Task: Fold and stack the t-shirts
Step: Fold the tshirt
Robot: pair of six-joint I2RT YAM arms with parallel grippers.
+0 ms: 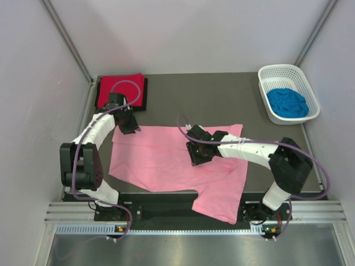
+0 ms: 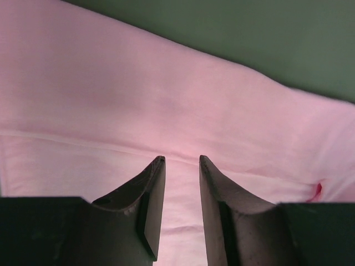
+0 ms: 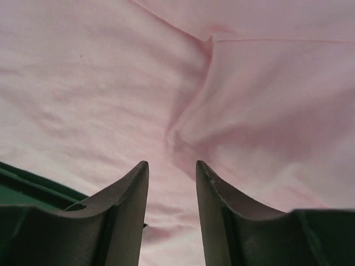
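Pink t-shirt [image 1: 150,160] lies spread on the tabletop [image 1: 211,100], near edge, one sleeve hanging over the front rail. Left hand [image 2: 181,162] sits over its far-left edge, fingers narrowly apart, nothing between them. Right hand [image 3: 172,165] sits over the shirt's middle by a crease, fingers apart, no cloth held. Red t-shirt [image 1: 121,88] lies folded on the black t-shirt [image 1: 146,95], far-left corner. Blue t-shirt [image 1: 287,102] is bunched in the white basket [image 1: 283,71].
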